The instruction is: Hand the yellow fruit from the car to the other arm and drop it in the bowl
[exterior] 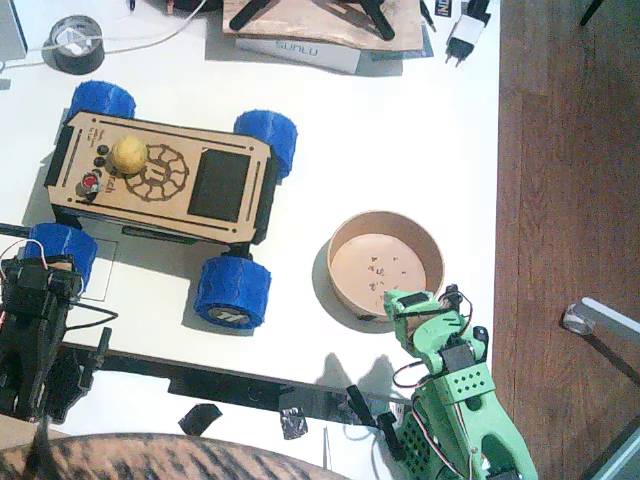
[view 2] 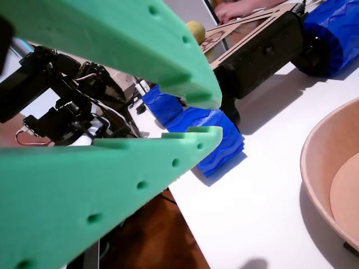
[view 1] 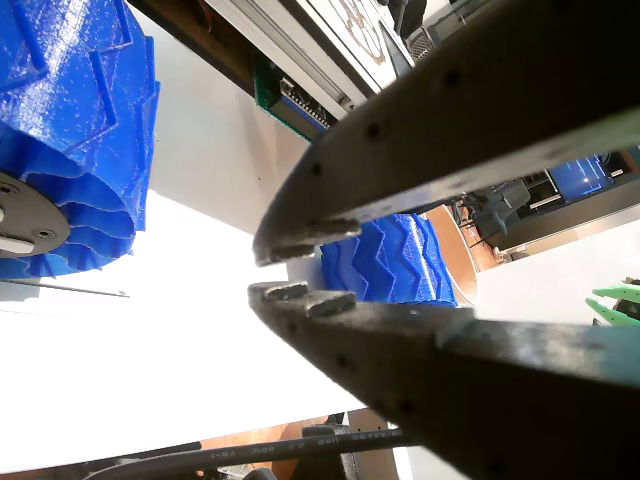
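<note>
Car (view 1: 300, 60): mostly cut off above the left gripper (view 1: 283, 270). Bowl (view 2: 331, 179): cropped right of the right gripper (view 2: 205, 115). Yellow fruit (view 2: 196, 31): partly hidden behind its upper finger.

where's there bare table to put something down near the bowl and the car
Free: the white strip between the car and the bowl, and the wide patch above the bowl up to the SUNLU box. Crowded: the near edge, where the left gripper and right gripper sit.

A grey tape roll (exterior: 75, 42) lies at the white table's (exterior: 400, 140) far left corner. A white plug adapter (exterior: 464, 34) sits near the far right edge, beside a SUNLU box (exterior: 300, 50).
</note>
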{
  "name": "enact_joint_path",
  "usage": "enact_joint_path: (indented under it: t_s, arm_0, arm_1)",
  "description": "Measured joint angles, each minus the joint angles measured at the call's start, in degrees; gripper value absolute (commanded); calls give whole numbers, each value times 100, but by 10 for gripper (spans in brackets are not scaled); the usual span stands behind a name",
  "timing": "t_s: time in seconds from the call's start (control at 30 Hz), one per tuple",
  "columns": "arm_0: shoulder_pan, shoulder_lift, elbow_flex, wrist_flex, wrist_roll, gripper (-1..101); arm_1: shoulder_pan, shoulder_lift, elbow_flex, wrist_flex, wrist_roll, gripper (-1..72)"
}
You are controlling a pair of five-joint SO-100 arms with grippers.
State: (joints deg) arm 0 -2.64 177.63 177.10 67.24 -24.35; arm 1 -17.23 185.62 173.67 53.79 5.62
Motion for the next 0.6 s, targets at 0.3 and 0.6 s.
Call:
enact_joint_path:
  t_s: [0.3, 0.6]
  arm_0:
    - [0, 35, 0, 18, 0, 1]
    - [0, 35, 0, 18, 0, 1]
  arm_1:
    - [-105, 0, 0, 0, 0, 0]
    - [-105, 0, 0, 0, 0, 0]
